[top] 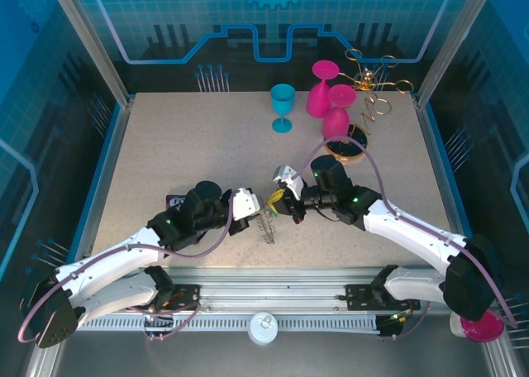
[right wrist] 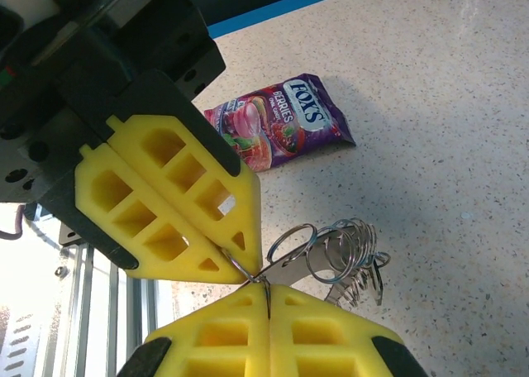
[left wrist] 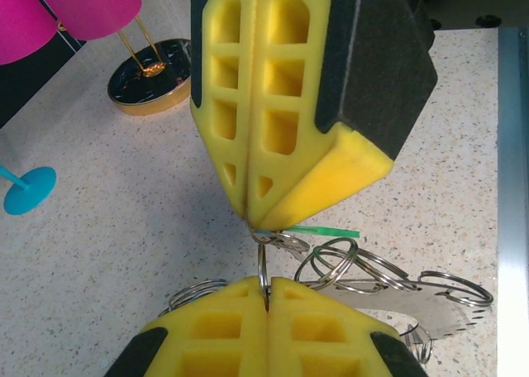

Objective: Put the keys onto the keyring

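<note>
Keyring [top: 266, 226] hangs between the two pincers at the middle of the worktop [top: 165, 145]: a bunch of silvery wire loops around a flat toothed plate, just below the yellow fingertips. The left pincer [left wrist: 266, 297] is closed tight, its jaws pressed together on one wire loop that stands up out of the bunch. In the left wrist view, the other loops and the plate sit just beyond its tips and to the right. The right pincer [right wrist: 266, 293] is closed too, almost tip to tip with the left one, and pinches thin metal at the top of the same bunch; whether that is a loop or a key blade cannot be told. The green key [left wrist: 324, 231] shows edge-on as a thin strip sticking out sideways just under the right pincer's tips, touching the loops. A purple sweet bag [right wrist: 281, 121] lies on the worktop behind the left pincer, well apart from the keyring.
</note>
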You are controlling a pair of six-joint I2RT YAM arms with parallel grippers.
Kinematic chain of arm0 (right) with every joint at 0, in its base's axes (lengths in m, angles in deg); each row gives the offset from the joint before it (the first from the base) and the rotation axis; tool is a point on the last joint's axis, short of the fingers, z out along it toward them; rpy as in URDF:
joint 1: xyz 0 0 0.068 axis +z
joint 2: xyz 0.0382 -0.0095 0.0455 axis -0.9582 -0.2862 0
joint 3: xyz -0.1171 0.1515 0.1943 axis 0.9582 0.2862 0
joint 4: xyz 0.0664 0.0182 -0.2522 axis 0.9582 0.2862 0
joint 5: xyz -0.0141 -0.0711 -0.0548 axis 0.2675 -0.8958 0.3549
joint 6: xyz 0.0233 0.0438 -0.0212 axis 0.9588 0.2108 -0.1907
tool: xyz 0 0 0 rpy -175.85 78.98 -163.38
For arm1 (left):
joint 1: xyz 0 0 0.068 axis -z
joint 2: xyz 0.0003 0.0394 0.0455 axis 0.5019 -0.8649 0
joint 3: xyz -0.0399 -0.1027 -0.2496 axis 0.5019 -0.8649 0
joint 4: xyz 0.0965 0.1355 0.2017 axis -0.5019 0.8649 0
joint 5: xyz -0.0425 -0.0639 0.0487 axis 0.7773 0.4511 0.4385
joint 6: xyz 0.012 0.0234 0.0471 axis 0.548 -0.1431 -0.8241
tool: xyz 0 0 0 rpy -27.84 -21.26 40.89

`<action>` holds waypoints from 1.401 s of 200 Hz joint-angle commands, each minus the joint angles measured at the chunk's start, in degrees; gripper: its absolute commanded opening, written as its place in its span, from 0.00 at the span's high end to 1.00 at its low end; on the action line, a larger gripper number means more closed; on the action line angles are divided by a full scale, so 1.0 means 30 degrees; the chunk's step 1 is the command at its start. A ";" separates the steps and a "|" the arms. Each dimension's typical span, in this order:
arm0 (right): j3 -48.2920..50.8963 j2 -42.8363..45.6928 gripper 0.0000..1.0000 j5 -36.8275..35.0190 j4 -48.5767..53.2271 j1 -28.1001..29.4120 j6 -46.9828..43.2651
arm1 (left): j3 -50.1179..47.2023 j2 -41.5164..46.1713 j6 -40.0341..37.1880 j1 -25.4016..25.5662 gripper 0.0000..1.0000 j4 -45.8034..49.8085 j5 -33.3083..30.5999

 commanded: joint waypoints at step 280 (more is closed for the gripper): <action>0.4768 0.3939 0.64 0.2167 -0.5301 -0.1070 -0.4511 | -0.3933 -0.0430 0.2714 -0.1197 1.00 -1.2447 0.5993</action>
